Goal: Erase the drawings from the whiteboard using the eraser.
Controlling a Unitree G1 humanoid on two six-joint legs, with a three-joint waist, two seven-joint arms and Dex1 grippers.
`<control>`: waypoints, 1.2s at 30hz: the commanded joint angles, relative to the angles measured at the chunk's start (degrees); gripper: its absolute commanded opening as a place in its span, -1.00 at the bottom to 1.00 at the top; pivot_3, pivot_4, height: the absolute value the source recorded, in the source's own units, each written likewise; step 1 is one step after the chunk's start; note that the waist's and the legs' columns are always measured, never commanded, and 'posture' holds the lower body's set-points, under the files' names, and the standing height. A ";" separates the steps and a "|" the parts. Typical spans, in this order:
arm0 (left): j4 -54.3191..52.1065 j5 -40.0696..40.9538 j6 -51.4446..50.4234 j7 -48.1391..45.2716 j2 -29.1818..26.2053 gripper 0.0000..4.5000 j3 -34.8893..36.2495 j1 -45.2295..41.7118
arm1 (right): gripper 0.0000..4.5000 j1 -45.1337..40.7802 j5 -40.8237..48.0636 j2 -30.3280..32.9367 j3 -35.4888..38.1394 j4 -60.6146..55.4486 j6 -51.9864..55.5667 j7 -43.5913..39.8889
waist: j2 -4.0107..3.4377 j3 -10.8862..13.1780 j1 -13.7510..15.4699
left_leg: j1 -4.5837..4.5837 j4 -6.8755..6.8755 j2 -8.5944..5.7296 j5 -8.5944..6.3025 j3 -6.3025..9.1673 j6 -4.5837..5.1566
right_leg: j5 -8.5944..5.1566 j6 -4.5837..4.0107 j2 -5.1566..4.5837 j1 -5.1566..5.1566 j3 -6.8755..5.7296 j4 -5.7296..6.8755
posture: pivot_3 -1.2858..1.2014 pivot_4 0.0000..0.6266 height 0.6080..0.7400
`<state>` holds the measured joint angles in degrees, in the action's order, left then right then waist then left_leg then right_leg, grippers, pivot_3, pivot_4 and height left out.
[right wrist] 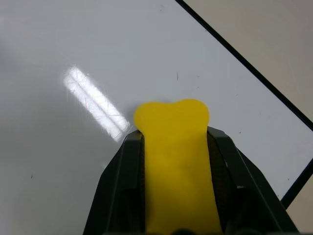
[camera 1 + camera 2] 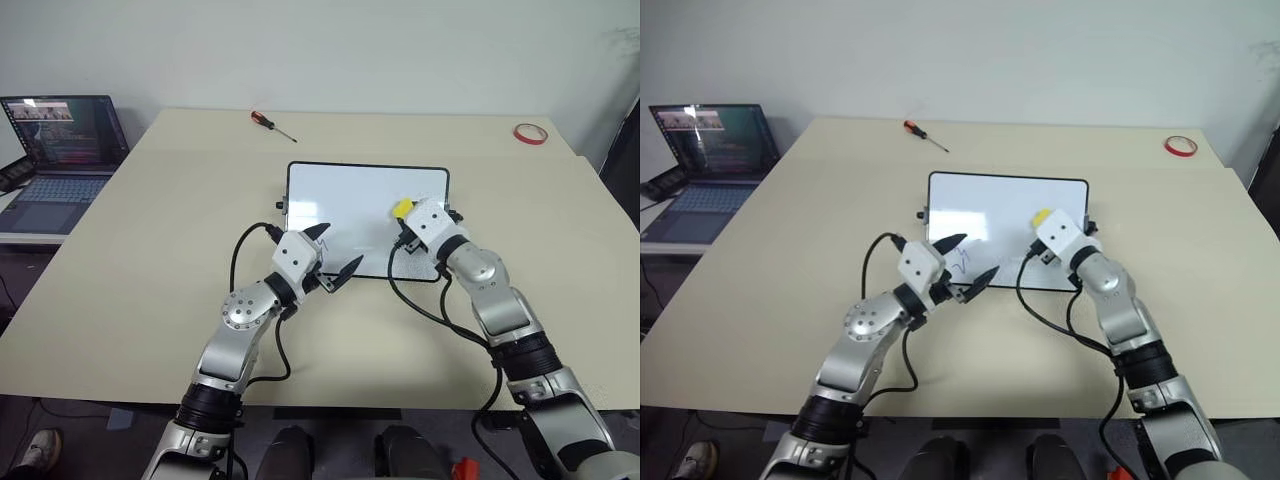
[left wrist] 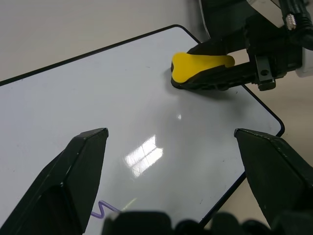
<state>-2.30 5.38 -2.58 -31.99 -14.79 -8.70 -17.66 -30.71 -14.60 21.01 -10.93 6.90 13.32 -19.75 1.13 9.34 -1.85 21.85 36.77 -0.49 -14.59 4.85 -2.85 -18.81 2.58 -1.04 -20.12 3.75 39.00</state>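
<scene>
The whiteboard (image 2: 350, 200) lies flat in the middle of the table, its black frame all around. My right gripper (image 2: 408, 218) is over the board's right part, shut on the yellow eraser (image 1: 172, 147). The eraser's tip (image 3: 200, 66) rests on or just above the white surface. My left gripper (image 2: 976, 256) stands open and holds nothing, over the board's near left part. A small purple squiggle of the drawings (image 3: 100, 209) lies close to one of its fingers, also visible at the near edge of the drawings (image 2: 962, 262). The board around the eraser looks clean.
A red-handled screwdriver (image 2: 272, 124) lies beyond the board at the back. A red tape ring (image 2: 530, 133) sits at the far right corner. An open laptop (image 2: 60, 150) stands on a lower surface off the table's left edge.
</scene>
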 commanded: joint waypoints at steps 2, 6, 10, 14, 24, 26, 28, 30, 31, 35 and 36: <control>-1.74 0.38 0.25 -0.08 0.58 1.00 -0.44 -0.46 | -0.42 1.67 -0.60 0.80 0.51 1.46 3.88 -0.37 | 0.00 0.00 0.01 | 0.00 0.00 -0.01 0.00 0.00 0.00 | 0.00 0.00 0.00 0.00 -0.01 0.00 | 0.03 -0.52 1.00; -2.18 0.33 0.04 -0.05 0.57 1.00 -0.24 -0.20 | -0.42 1.41 1.98 -0.69 2.03 0.10 3.01 -0.25 | 0.00 0.00 0.01 | 0.01 0.00 -0.01 0.00 0.01 0.00 | 0.00 0.00 0.00 0.00 -0.01 -0.01 | 0.03 -0.52 1.00; -3.55 -0.02 -0.32 0.42 -0.18 1.00 0.43 1.09 | -0.42 2.46 6.57 -2.54 2.73 -2.93 2.07 -3.16 | 0.01 0.01 -0.01 | 0.03 -0.02 0.00 0.00 -0.02 0.00 | 0.00 0.00 0.00 -0.04 -0.01 -0.01 | 0.03 -0.52 1.00; -6.69 0.14 -1.10 1.57 -0.96 1.00 1.37 3.60 | -0.42 4.12 10.10 -3.73 3.94 -5.86 2.53 -4.64 | -0.02 0.06 -0.22 | 0.10 -0.14 0.02 -0.01 -0.07 -0.01 | -0.01 0.00 0.00 -0.18 0.05 -0.05 | 0.03 -0.52 1.00; -21.82 -0.06 -4.13 12.33 1.88 1.00 6.41 20.82 | -0.42 10.43 11.99 -4.43 1.96 -10.68 -2.87 -6.29 | 0.00 0.17 -0.16 | 0.24 -0.35 0.04 -0.02 -0.09 -0.02 | -0.02 -0.02 -0.03 -0.35 0.25 -0.18 | 0.03 -0.52 1.00; -22.90 -0.70 -4.43 13.34 2.34 1.00 5.80 23.07 | -0.42 9.95 11.50 -5.40 1.00 -9.87 -3.75 -6.07 | 0.03 0.27 -0.10 | 0.23 -0.37 0.04 -0.02 -0.11 -0.02 | -0.03 -0.02 -0.02 -0.36 0.27 -0.18 | 0.03 -0.52 1.00; -22.88 -1.18 -4.27 13.82 2.48 1.00 5.14 23.93 | -0.42 8.88 11.14 -6.34 0.10 -8.75 -4.65 -6.02 | 0.04 0.36 -0.06 | 0.23 -0.37 0.04 -0.01 -0.07 -0.02 | -0.03 -0.03 -0.02 -0.36 0.25 -0.15 | 0.03 -0.52 1.00; -22.42 -1.27 -3.92 14.44 2.91 1.00 5.10 24.17 | -0.42 7.71 10.68 -7.02 -0.65 -7.57 -5.57 -5.95 | 0.04 0.44 -0.04 | 0.23 -0.37 0.03 -0.01 -0.08 -0.03 | -0.03 -0.03 -0.02 -0.36 0.24 -0.14 | 0.03 -0.52 1.00; -22.14 -1.36 -3.80 14.73 3.06 1.00 5.13 24.23 | -0.42 7.02 10.43 -7.37 -1.06 -6.85 -6.13 -5.82 | 0.06 0.45 -0.03 | 0.23 -0.37 0.02 -0.01 -0.09 -0.03 | -0.03 -0.03 -0.02 -0.36 0.20 -0.14 | 0.03 -0.52 1.00; -20.13 -2.04 -2.61 16.60 4.13 1.00 5.68 24.70 | -0.42 2.47 9.88 -10.51 -2.65 -2.38 -8.72 -4.81 | 0.13 0.55 -0.11 | 0.23 -0.39 0.03 -0.01 -0.12 -0.03 | -0.03 -0.04 -0.02 -0.40 0.14 -0.14 | 0.03 -0.52 1.00; -20.12 -2.28 -2.49 16.86 4.17 1.00 5.66 24.70 | -0.42 1.40 9.69 -11.32 -2.97 -1.26 -9.44 -4.59 | 0.15 0.57 -0.12 | 0.23 -0.41 0.03 -0.01 -0.14 -0.03 | -0.03 -0.04 -0.02 -0.42 0.14 -0.14 | 0.03 -0.52 1.00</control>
<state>-21.79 3.74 -6.73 -16.05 -10.90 -3.47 7.02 -27.52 -4.84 10.58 -13.30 5.47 6.29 -24.81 1.28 9.91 -1.97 22.08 36.34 -0.45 -14.60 4.71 -2.88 -18.84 2.54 -1.05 -20.54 3.88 38.86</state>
